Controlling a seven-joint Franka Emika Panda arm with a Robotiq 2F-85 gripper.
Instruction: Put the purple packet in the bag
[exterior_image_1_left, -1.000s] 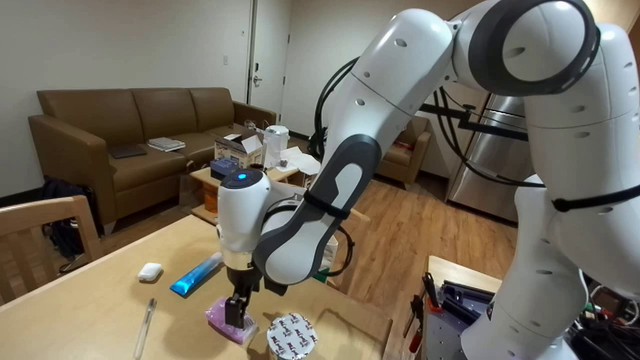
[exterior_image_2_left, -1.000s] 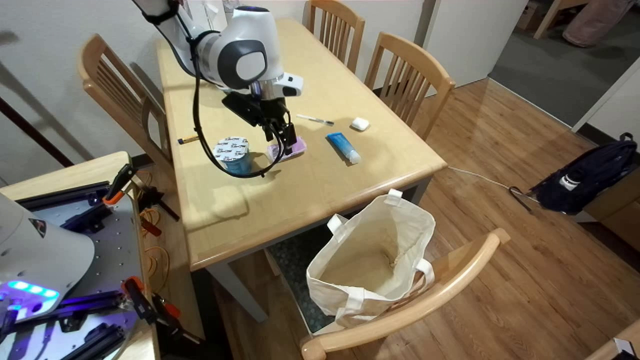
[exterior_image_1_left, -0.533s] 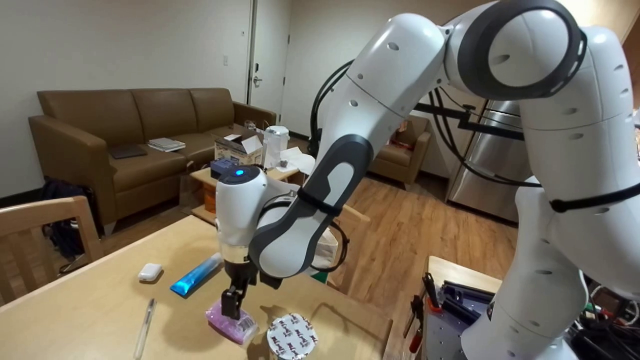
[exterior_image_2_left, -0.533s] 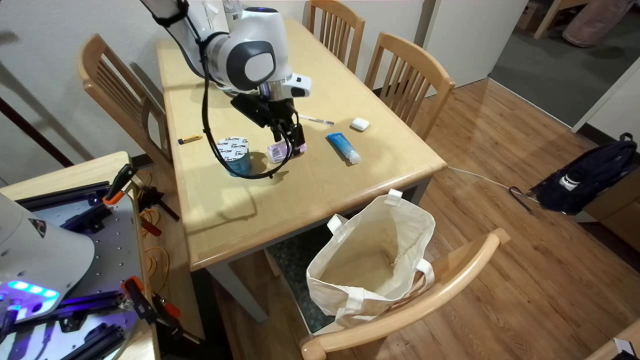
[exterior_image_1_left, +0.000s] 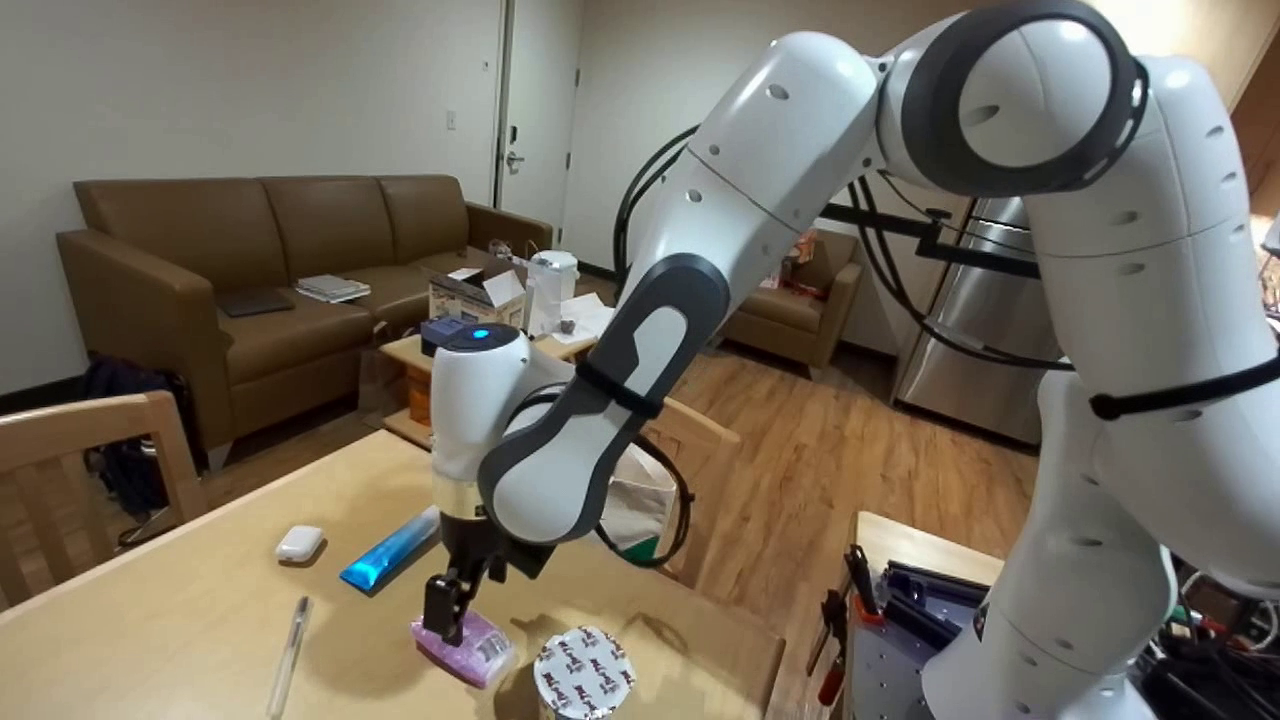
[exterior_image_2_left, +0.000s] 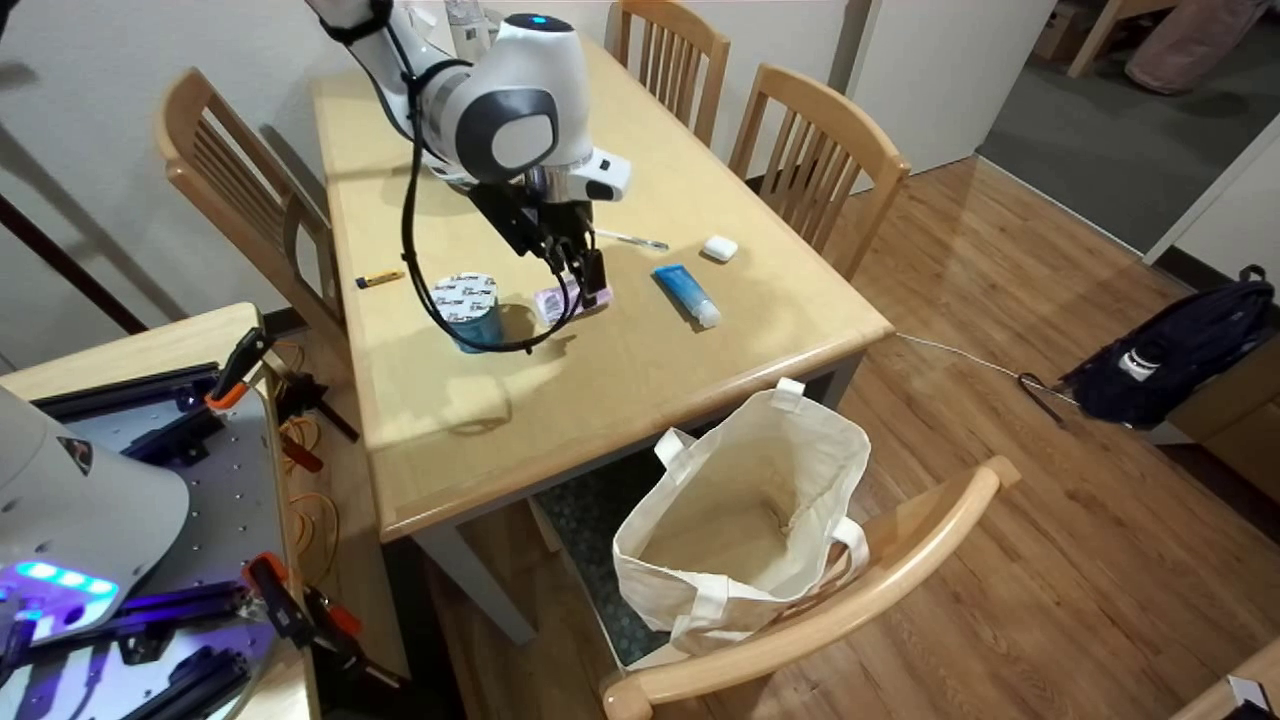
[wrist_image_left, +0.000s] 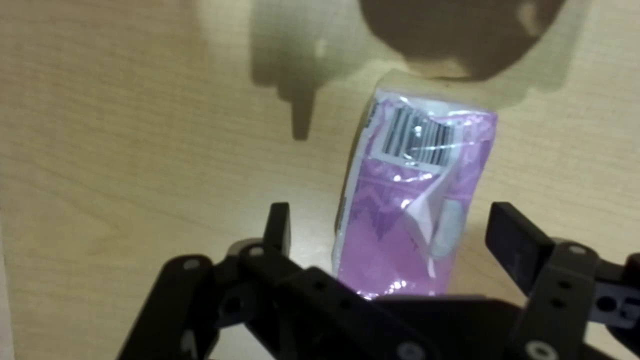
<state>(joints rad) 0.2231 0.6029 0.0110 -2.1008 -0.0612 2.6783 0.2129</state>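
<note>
The purple packet (wrist_image_left: 400, 200) lies flat on the table, a barcode at its far end in the wrist view. It shows in both exterior views (exterior_image_1_left: 470, 652) (exterior_image_2_left: 552, 304), partly covered by the gripper. My gripper (wrist_image_left: 392, 225) is open above the packet, one finger to each side of it, and holds nothing. The packet's near end is hidden behind the gripper's body in the wrist view. The gripper shows in both exterior views (exterior_image_1_left: 468, 595) (exterior_image_2_left: 577, 275). The cream cloth bag (exterior_image_2_left: 690, 605) stands open on a chair beside the table; part of it shows behind the arm (exterior_image_1_left: 638, 500).
A blue cup with a printed lid (exterior_image_1_left: 583, 672) stands close beside the packet. A blue tube (exterior_image_1_left: 390, 552), a white case (exterior_image_1_left: 300, 544) and a pen (exterior_image_1_left: 290, 655) lie on its other side. A yellow marker (exterior_image_2_left: 380, 279) lies near the cup. A wooden chair back (exterior_image_2_left: 850, 625) rises beyond the bag.
My gripper has shifted a little along the packet, away from the cup, and stays open. It looks about as high as a second ago. The packet and bag have not moved.
</note>
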